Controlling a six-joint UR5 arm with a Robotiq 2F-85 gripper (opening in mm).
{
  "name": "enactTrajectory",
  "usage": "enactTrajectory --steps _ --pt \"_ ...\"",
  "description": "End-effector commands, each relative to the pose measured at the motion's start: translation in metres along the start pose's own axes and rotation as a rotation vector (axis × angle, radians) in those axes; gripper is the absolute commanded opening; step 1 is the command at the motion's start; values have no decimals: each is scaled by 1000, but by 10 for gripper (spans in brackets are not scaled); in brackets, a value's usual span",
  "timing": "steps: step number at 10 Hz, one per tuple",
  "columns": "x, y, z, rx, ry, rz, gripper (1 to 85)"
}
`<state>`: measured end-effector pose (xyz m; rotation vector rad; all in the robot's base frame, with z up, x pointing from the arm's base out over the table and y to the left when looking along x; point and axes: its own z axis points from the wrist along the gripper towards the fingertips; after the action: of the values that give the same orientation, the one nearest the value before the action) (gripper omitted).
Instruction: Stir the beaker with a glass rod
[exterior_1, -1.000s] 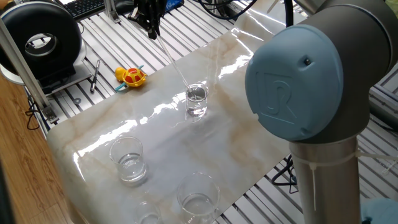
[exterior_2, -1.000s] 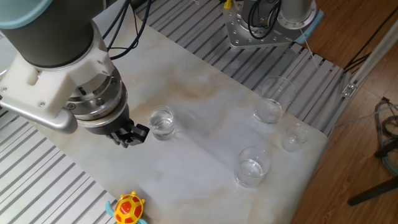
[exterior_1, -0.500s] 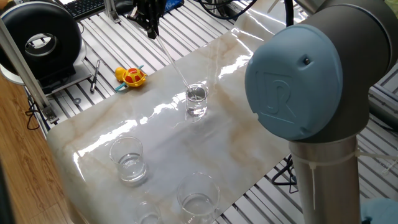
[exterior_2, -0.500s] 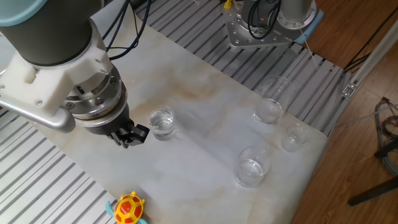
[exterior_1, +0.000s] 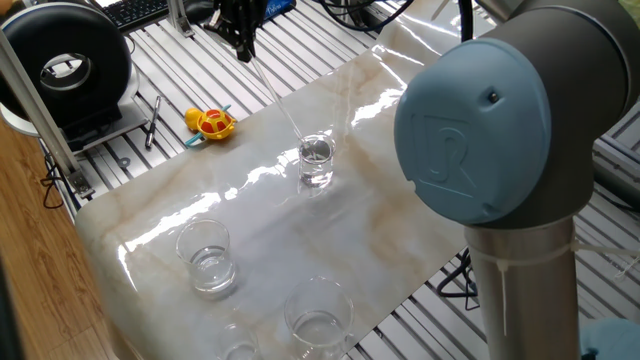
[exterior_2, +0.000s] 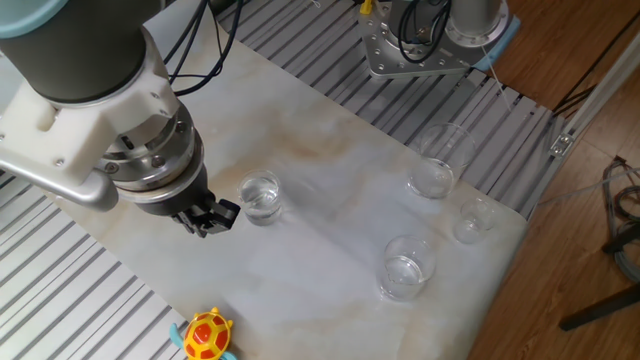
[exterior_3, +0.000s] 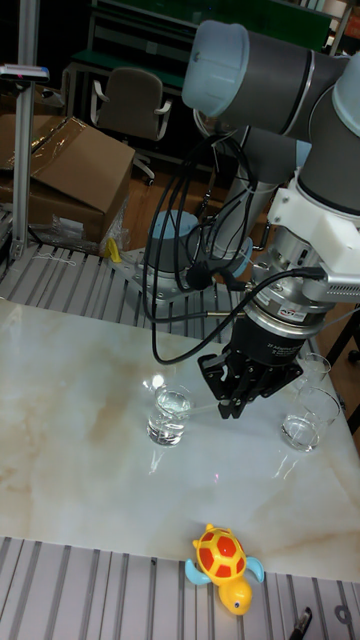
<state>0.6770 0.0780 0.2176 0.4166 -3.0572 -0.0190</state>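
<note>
The beaker (exterior_1: 316, 162) is a small clear glass with liquid, standing upright in the middle of the marble table (exterior_1: 380, 230). The thin glass rod (exterior_1: 278, 100) slants down from my gripper (exterior_1: 243, 45) into the beaker's mouth. The gripper is shut on the rod's top end, up and to the far left of the beaker. In the other fixed view the gripper (exterior_2: 207, 222) hangs just left of the beaker (exterior_2: 261, 196); the rod is too faint to make out there. In the tall fixed view the gripper (exterior_3: 228, 405) sits right of the beaker (exterior_3: 170, 412).
Two wider glass beakers (exterior_1: 205, 255) (exterior_1: 320, 320) stand near the table's front edge. A yellow and red toy turtle (exterior_1: 210, 122) lies at the far left edge. A black round device (exterior_1: 70, 65) stands beyond it. My arm's large joint (exterior_1: 480, 130) blocks the right side.
The wrist has shifted very slightly to the left in the other fixed view. The rod stays in the beaker and the grip has tightened.
</note>
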Motion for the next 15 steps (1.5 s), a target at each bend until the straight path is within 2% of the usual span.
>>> enactTrajectory --steps 1,8,15 --pt "-1 6 -3 -28 -9 8 10" --pt "9 5 -21 -52 9 -3 10" --pt "13 -7 -27 -48 -13 -39 10"
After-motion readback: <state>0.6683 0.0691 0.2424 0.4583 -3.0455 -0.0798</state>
